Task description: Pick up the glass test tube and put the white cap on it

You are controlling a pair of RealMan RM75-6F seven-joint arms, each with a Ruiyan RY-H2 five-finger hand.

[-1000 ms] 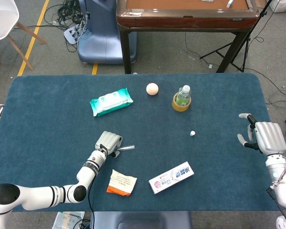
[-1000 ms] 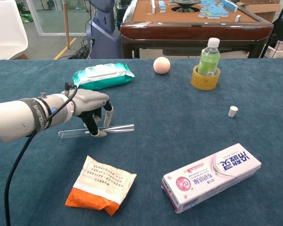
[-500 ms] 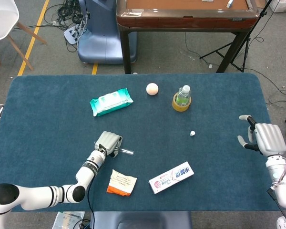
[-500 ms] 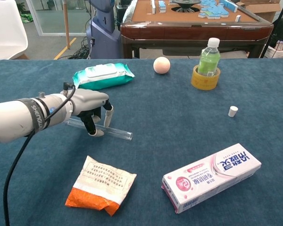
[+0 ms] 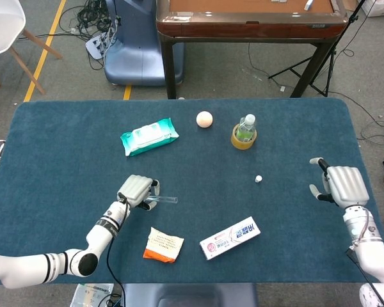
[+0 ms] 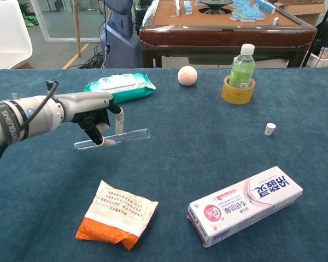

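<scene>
The glass test tube [image 6: 126,135] hangs nearly level a little above the blue tabletop, its open end pointing right. My left hand [image 6: 93,112] grips it near its middle; in the head view the tube [image 5: 165,200] sticks out to the right of that hand [image 5: 136,190]. The small white cap [image 6: 269,129] stands alone on the cloth, far to the right of the tube, and appears as a tiny dot [image 5: 258,179] in the head view. My right hand [image 5: 342,183] hovers at the table's right side with fingers apart and nothing in it, right of the cap.
A green wipes pack [image 6: 119,87] lies behind my left hand. A peach ball [image 6: 187,75] and a green bottle [image 6: 242,65] standing in a tape roll [image 6: 238,90] are at the back. A toothpaste box [image 6: 246,205] and an orange-white packet [image 6: 119,214] lie near the front edge.
My left hand has risen off the cloth with the tube, which swung from slanting to nearly level. My right hand has lowered a little.
</scene>
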